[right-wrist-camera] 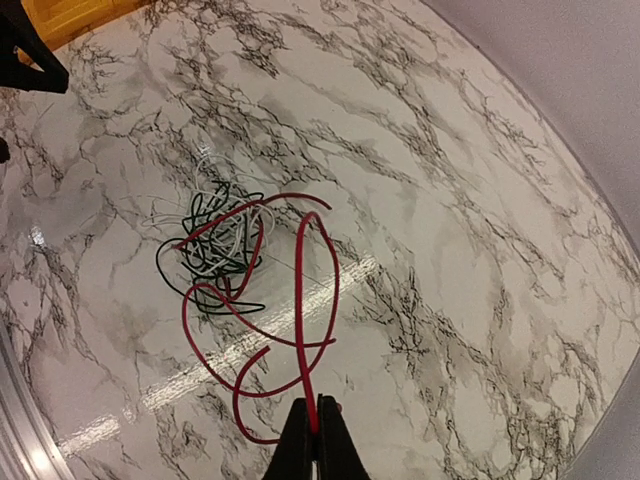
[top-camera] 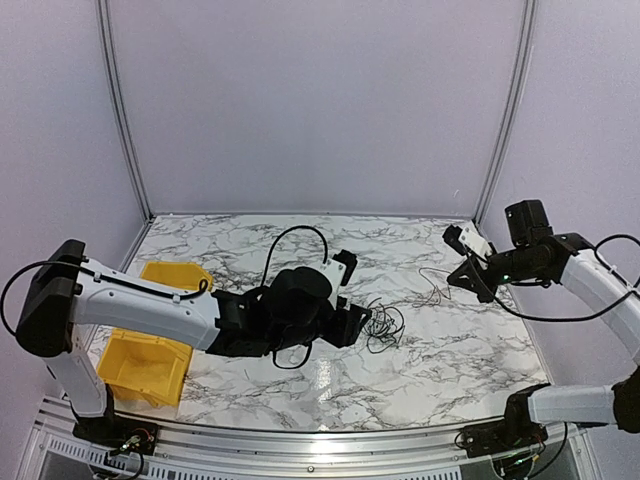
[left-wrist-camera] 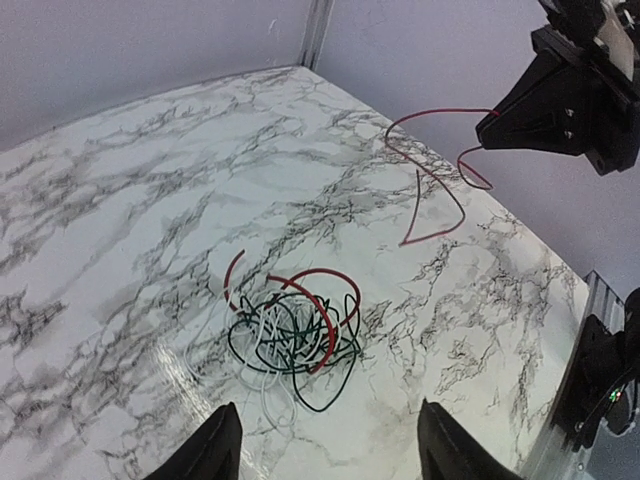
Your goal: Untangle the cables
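Note:
A tangle of thin red, white and dark green cables (top-camera: 384,327) lies on the marble table, also seen in the left wrist view (left-wrist-camera: 292,335) and the right wrist view (right-wrist-camera: 215,243). My left gripper (left-wrist-camera: 328,425) is open and empty, well above the table just short of the tangle. My right gripper (right-wrist-camera: 316,418) is shut on one end of a separate red cable (right-wrist-camera: 300,300) and holds it above the table to the right of the tangle. That cable hangs in loose loops (left-wrist-camera: 432,170), apart from the tangle.
A yellow bin (top-camera: 150,352) stands at the left front beside the left arm. Pale walls with corner posts (top-camera: 505,110) close the back and sides. A metal rail (top-camera: 330,440) runs along the front edge.

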{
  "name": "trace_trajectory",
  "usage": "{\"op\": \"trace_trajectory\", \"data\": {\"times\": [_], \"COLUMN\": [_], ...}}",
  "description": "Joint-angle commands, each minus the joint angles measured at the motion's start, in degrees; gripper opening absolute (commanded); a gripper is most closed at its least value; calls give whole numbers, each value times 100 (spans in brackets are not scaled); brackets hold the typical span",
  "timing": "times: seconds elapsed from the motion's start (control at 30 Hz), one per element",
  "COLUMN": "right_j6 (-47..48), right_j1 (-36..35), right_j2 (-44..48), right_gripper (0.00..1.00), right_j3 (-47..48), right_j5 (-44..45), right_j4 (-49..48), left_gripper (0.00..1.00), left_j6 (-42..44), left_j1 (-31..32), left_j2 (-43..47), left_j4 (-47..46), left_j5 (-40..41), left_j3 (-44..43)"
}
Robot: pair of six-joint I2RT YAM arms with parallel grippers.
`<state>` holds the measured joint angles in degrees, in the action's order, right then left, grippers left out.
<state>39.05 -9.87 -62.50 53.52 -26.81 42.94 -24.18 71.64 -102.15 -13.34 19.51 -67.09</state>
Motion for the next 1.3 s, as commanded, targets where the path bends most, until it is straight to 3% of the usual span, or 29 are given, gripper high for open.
{"op": "trace_trajectory", "data": {"times": [0.0, 0.23, 0.43, 0.53, 0.6, 0.67, 0.77, 1.13, 1.27], "right_j6": [-7, 158, 270, 374, 412, 470, 540, 654, 656], "right_j1": [-109, -219, -511, -682, -806, -920, -1051, -1244, -1246], "right_j2": [143, -51, -438, -495, -475, -472, -476, -640, -737], "right_gripper": [0, 0, 0, 0, 0, 0, 0, 0, 0], "right_j3": [319, 665, 1215, 1367, 1384, 1373, 1312, 1440, 1489], "right_j5": [-704, -1679, -1913, -1878, -1800, -1688, -1590, -1664, -1607], "right_j4": [632, 775, 1074, 1188, 1192, 1210, 1215, 1040, 928], "left_gripper": [59, 62, 65, 65, 64, 62, 56, 56, 54], "left_j6": [559, 769, 997, 414, -397, -1252, -1957, -2528, -2686], "left_j1": [26, 26, 19, -169, -465, -807, -1074, -1143, -1143], "left_j2": [234, 34, -255, -322, -359, -461, -599, -1357, -1632], "left_j4": [-748, -1291, -1546, -1531, -1539, -1628, -2109, -2393, -2625], "left_j5": [35, -111, -424, -419, -931, -2001, -3190, -5037, -5337], "left_j3": [46, -50, -213, -219, -208, -211, -101, -727, -934]}}
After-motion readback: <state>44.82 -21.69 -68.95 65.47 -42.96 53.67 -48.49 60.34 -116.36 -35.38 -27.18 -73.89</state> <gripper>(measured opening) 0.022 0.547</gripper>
